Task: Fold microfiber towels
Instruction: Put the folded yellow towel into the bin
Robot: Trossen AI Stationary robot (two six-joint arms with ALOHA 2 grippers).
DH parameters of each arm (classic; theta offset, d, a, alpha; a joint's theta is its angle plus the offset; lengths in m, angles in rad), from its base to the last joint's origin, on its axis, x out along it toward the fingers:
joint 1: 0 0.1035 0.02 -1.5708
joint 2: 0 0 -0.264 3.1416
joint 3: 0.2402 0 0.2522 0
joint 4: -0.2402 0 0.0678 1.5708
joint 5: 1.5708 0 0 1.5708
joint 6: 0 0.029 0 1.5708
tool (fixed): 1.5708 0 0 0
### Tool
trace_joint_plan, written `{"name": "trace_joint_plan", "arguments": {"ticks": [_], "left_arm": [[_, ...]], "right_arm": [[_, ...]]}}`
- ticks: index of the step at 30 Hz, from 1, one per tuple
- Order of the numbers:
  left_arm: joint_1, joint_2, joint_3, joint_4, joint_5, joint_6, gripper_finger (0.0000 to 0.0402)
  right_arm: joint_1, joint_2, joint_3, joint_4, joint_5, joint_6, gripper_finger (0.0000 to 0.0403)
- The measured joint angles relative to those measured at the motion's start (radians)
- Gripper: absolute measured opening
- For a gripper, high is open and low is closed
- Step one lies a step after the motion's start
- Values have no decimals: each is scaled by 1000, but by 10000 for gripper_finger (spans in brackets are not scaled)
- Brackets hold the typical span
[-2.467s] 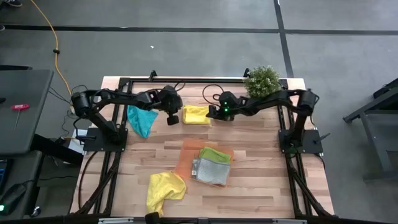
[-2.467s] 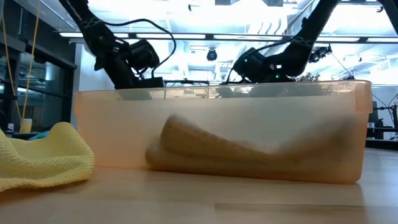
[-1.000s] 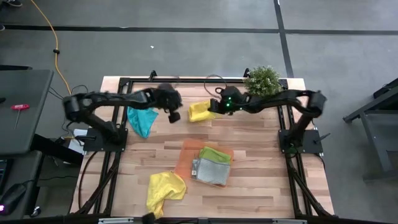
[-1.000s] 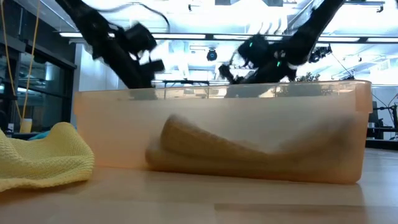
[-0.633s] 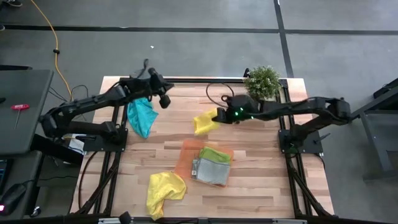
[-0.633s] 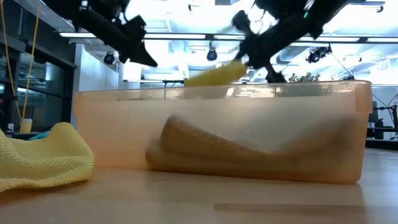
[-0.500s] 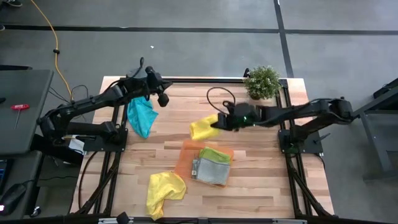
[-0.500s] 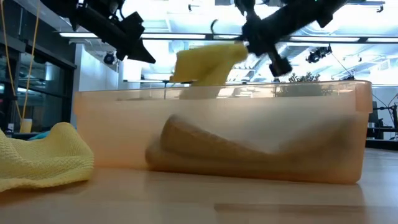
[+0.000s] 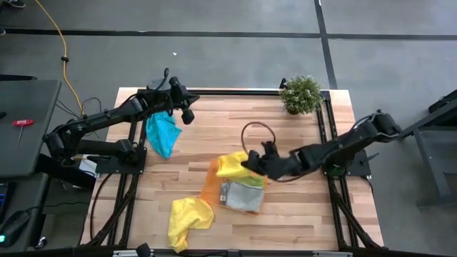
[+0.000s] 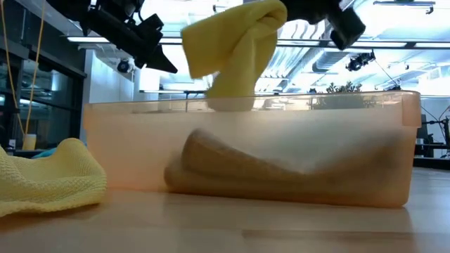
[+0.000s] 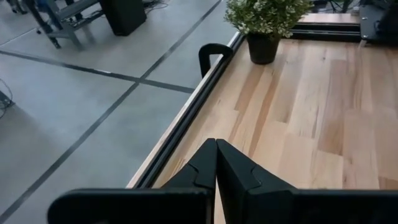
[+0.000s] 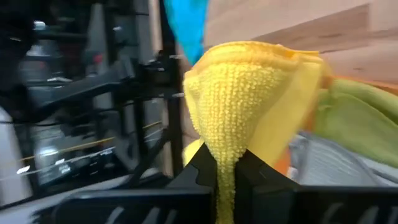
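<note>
- In the low view the orange tray point(image 10: 246, 151) shows only a dim, blurred mound through its wall; which cloths make it up cannot be told.
- The crumpled yellow towel point(image 10: 49, 176) beside that tray is cut off by the picture's edge.
- Above the tray, the right gripper runs out of frame.
- The lifted yellow towel point(image 9: 232, 165) covers part of the tray's far end.

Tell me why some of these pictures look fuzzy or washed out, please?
Low view: bright ceiling lights behind give glare, and the orange tray is translucent, so the towels inside show only as a hazy shape. Right wrist view: the yellow towel sits very close in the right claw, and the background is smeared. High view: evenly lit, only soft shadows under the arms.
</note>
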Motion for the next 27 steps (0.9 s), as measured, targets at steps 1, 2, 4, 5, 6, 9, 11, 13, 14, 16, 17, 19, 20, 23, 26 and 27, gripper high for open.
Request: {"name": "trace_joint_plan", "arguments": {"ticks": [1, 2, 4, 5, 6, 9, 11, 13, 14, 16, 17, 19, 20, 23, 26, 27], "left_arm": [[0, 0, 0, 1, 3, 3, 0], [0, 0, 0, 1, 4, 3, 0], [0, 0, 0, 1, 8, 2, 0], [0, 0, 0, 1, 11, 2, 0], [0, 0, 0, 1, 15, 2, 0], [0, 0, 0, 1, 18, 2, 0], [0, 0, 0, 1, 18, 2, 0], [0, 0, 0, 1, 18, 2, 0], [0, 0, 0, 1, 19, 3, 0], [0, 0, 0, 1, 19, 2, 0], [0, 0, 0, 1, 19, 2, 0], [0, 0, 0, 0, 19, 4, 0], [1, 0, 0, -2, 22, 10, 0], [2, 0, 0, -6, 29, 26, 0], [2, 0, 0, -6, 33, 27, 0], [2, 0, 0, -6, 33, 27, 0]], "right_arm": [[10, 25, 38, -46, 10, 17, 0], [16, 52, 74, -84, 13, 31, 0], [21, 111, 141, -144, 15, 57, 0], [22, 138, 163, -160, 17, 68, 0], [21, 164, 181, -163, 17, 70, 0], [7, 220, 210, -136, 17, 70, 0], [-1, 245, 213, -73, 20, 70, 0], [-6, 265, 213, -36, 27, 87, 0], [-3, 274, 213, -17, 35, 97, 0], [4, 288, 212, 8, 61, 115, 0], [8, 290, 211, 37, 80, 106, 0], [13, 288, 212, 116, 101, 58, 0], [11, 286, 212, 152, 104, 33, 0], [8, 285, 212, 187, 77, -10, 0], [15, 285, 212, 84, 43, 26, 0], [19, 285, 212, 34, 32, 50, 0]]}}
